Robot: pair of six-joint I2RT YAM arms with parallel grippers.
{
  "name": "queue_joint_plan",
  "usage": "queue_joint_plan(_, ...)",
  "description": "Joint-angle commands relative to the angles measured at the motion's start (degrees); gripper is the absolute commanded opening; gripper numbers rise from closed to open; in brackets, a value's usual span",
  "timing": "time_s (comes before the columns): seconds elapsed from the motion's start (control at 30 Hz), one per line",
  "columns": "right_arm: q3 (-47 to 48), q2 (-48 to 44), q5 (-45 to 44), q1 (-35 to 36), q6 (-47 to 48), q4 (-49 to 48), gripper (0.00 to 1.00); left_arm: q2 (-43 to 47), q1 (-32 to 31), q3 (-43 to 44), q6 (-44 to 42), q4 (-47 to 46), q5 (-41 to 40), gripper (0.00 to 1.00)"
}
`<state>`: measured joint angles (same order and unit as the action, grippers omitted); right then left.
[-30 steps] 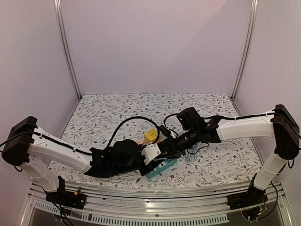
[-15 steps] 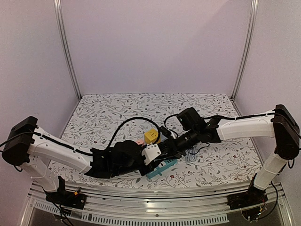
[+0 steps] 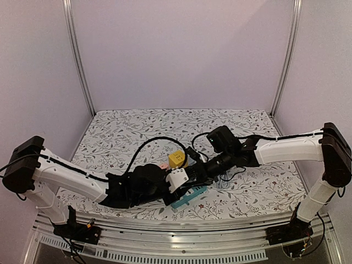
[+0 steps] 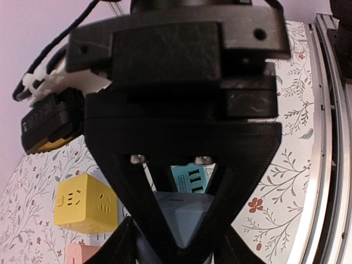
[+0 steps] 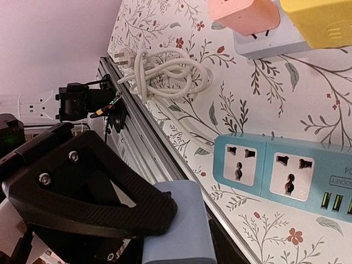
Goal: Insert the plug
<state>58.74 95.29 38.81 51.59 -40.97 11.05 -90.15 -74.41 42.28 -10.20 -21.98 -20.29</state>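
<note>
The power strip [image 3: 190, 196] lies midway along the worktop's [image 3: 137, 126] near edge; behind it, a cube adapter [image 5: 239, 14] sits on a socket block [image 5: 269, 44]. A coiled cable [image 5: 165, 74] lies left of the strip, by that edge.

Top external: fixed high behind the arm bases [image 3: 80, 228], angled down across the whole table [image 3: 126, 129] — wide and far. Left wrist: close in, facing down onto the yellow cube socket [image 4: 82, 201] and blue power strip [image 4: 190, 177]. Right wrist: equally close, tilted, over the same two — seen small from above too.
</note>
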Motion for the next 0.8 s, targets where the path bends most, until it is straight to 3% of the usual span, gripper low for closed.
queue_joint_plan(0.0, 0.31, -1.54, -4.88, 0.04, -0.37, 3.73, 0.00, -0.25, -1.15, 0.33, 0.30, -2.10, 0.28, 0.74)
queue_joint_plan(0.03, 0.31, -1.52, -5.03, 0.07, -0.24, 3.77, 0.00, -0.14, -1.22, 0.12, 0.54, -2.21, 0.25, 0.89)
queue_joint_plan(0.1, 0.40, -1.46, -5.54, 0.04, 0.30, 4.29, 0.00, 0.25, -1.41, -0.50, 0.94, -2.57, -0.14, 0.99)
queue_joint_plan(0.33, 1.97, -3.13, -12.45, 0.02, 4.64, 9.27, 0.00, 4.45, -2.09, -3.32, 5.79, -2.72, -0.89, 1.00)
queue_joint_plan(0.57, 6.55, -2.91, -25.65, 0.08, 15.76, 20.40, 0.00, 13.16, -3.28, -5.61, 13.19, 2.05, -2.13, 1.00)
queue_joint_plan(0.67, 6.19, -3.20, -26.68, 0.67, 20.84, 19.99, 0.00, 16.90, -3.45, -6.02, 16.08, 4.59, -2.35, 1.00)
queue_joint_plan(0.77, 6.48, -3.99, -33.00, 3.06, 25.75, 21.22, 0.00, 20.05, -3.71, -6.04, 19.25, 7.88, -3.75, 0.99)
